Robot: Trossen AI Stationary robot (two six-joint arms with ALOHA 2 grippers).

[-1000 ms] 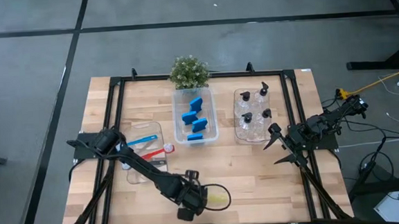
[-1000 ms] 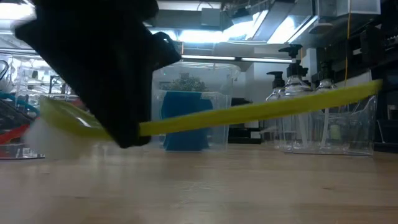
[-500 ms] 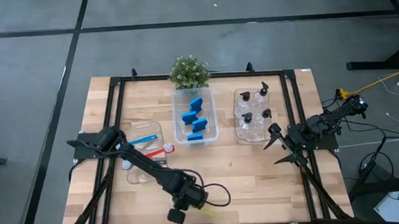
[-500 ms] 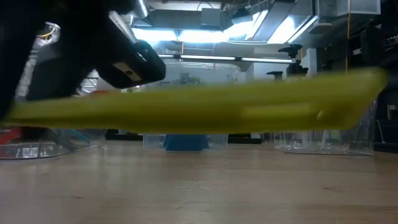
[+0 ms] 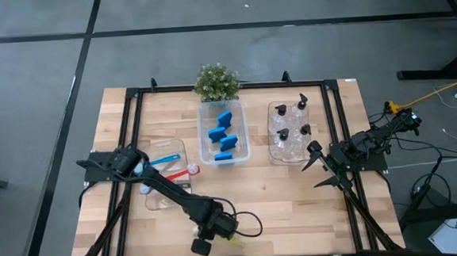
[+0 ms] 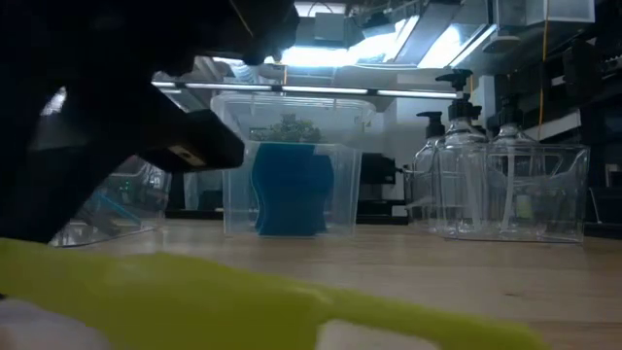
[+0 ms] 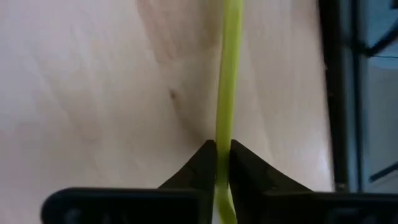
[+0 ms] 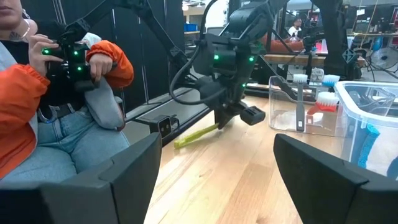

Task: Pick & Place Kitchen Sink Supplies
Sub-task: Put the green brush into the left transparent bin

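Near the table's front edge the left gripper [image 7: 217, 155] pinches the yellow-green brush [image 7: 227, 74] by its thin handle just above the wooden table [image 5: 296, 195], while farther back by the bottle bin [image 5: 291, 132] the right gripper [image 5: 318, 166] waits with fingers spread.

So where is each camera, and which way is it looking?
High view: above the table, looking straight down; both arms show, left gripper holding the yellow-green brush.
Low view: at tabletop height, looking across at the sponge bin; left arm looms dark.
Left wrist view: looking past its fingers clamping the brush.
Right wrist view: past its open fingers toward the left arm.
All four share the brush.
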